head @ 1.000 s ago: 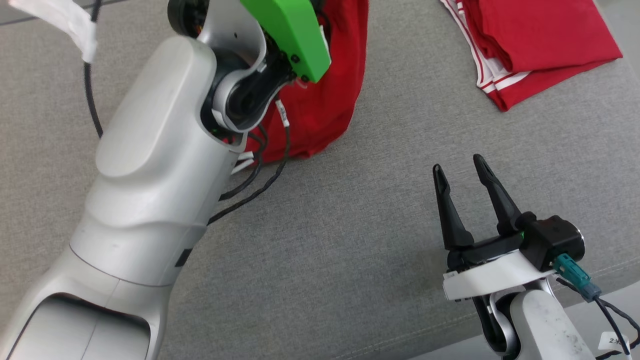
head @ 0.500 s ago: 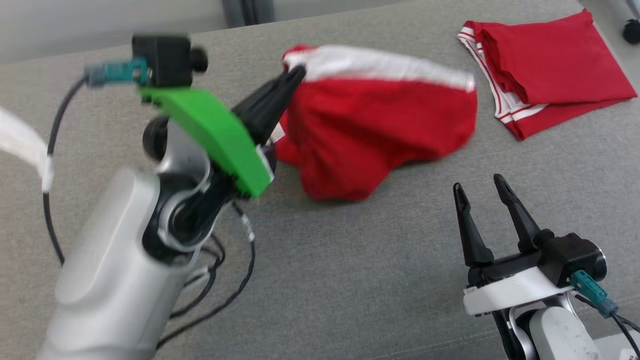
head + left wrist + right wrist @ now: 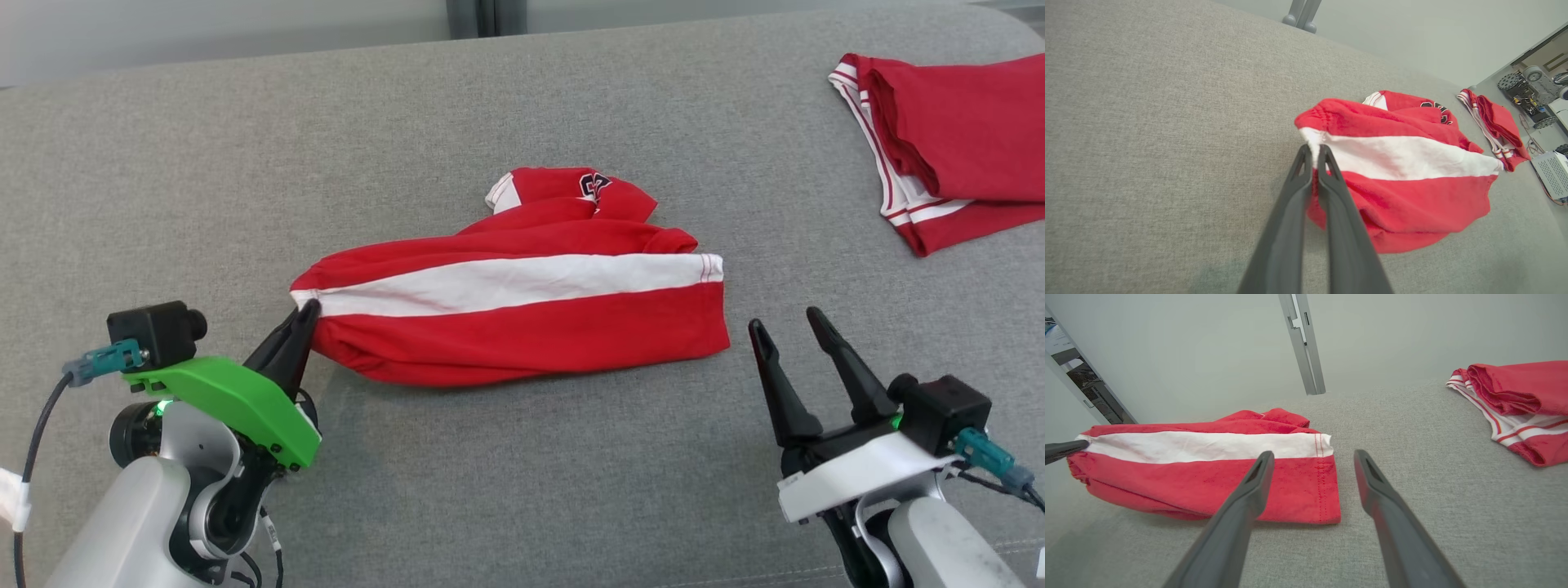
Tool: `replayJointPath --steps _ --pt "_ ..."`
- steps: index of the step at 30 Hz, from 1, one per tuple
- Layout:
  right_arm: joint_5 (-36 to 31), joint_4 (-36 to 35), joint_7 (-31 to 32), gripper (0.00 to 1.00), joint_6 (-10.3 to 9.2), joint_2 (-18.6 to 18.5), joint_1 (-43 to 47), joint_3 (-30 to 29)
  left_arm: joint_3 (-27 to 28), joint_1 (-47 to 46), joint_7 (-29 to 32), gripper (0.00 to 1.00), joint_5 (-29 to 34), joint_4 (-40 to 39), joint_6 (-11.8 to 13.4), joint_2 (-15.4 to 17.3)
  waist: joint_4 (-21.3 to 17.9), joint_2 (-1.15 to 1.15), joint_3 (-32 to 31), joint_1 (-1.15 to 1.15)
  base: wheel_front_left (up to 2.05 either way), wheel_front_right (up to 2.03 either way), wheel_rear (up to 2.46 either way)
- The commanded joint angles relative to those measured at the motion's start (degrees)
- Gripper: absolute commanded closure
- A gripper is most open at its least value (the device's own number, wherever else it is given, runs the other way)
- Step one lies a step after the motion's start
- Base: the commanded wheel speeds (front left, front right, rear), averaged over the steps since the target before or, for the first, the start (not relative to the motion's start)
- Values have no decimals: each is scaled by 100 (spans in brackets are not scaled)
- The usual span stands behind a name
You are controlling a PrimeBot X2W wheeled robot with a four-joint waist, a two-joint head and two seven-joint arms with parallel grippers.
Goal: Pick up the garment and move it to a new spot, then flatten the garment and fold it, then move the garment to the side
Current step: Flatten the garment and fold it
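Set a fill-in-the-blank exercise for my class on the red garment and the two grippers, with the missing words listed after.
The left gripper is ____ on the striped garment at its end. The right gripper is ____ and holds nothing. The stripe along the striped garment is ____. The folded garment lies on the grey surface toward the robot's ____ side.
Missing words: shut; open; white; right.
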Motion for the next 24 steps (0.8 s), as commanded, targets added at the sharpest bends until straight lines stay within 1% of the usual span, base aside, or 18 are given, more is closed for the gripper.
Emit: replayJointPath --steps 1,3,4,9,14,24 --pt "90 68 2 0 -7 -109 -151 64 26 14 -89 100 51 92 -10 -11 47 0 66 0 0 0 0" --pt "252 244 2 0 -7 -375 -371 270 53 -74 -221 100 84 259 -51 -39 74 0 125 0 0 0 0" --pt "332 385 2 0 -7 -525 -484 462 62 -124 -277 100 104 342 -69 -59 88 0 147 0 0 0 0" --pt "800 818 1 0 -7 -1015 -1096 1335 36 -231 -447 100 101 589 -165 -198 167 0 198 0 0 0 0" --pt "1054 1019 2 0 -7 -1146 -1442 1646 -21 -264 -553 100 98 728 -240 -304 211 0 191 0 0 0 0" --pt "1418 1652 2 0 -7 -1076 -1972 2079 -90 -352 -620 100 75 893 -362 -408 299 0 232 0 0 0 0"
